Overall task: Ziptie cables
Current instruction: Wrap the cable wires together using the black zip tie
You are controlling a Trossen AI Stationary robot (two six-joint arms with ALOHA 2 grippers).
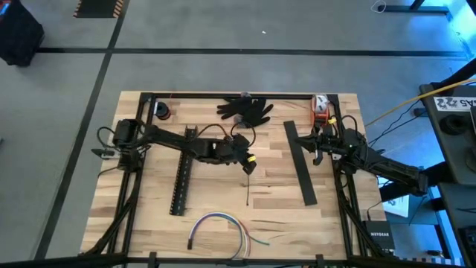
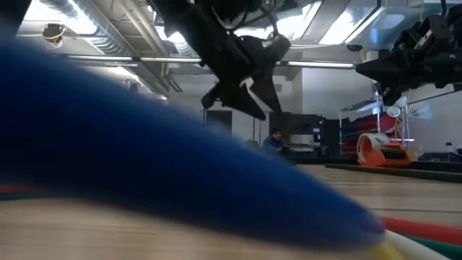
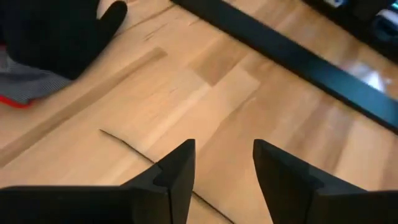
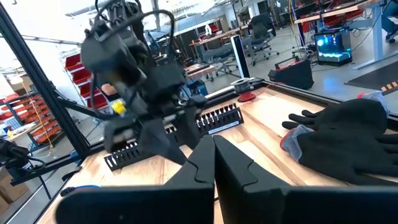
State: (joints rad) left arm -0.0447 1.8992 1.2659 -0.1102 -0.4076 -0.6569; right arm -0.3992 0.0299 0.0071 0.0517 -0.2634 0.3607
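Blue and huge, one cable fills the front of the low view because the cables (image 1: 218, 227) lie at the near edge of the table (image 1: 149, 223), right by that camera. They make a bent loop, like an arch. Its two ends point toward the near edge, and its long way runs across the table from side to side. No gripper touches them, so the tying has not begun. Up the table from the cables lies the tie (image 1: 248, 190), a thin dark strip. It is straight, and its long way runs from the far side to the near side. The left gripper (image 3: 224, 171) hangs just over the tie's far end, with its fingers (image 3: 177, 171) spread apart and nothing between them. In its wrist view the tie (image 3: 134, 148) runs under the gap, flat on the wood. My guess is that this gripper is there to pick it up. The channel (image 1: 181, 182) lies to the left of the tie, pointing the same way, and a flat black bar (image 1: 300, 164) lies to its right. Black gloves (image 1: 245, 109) sit at the far edge. The right gripper (image 4: 214, 155) waits over the right side of the table, fingers pressed together and holding nothing.
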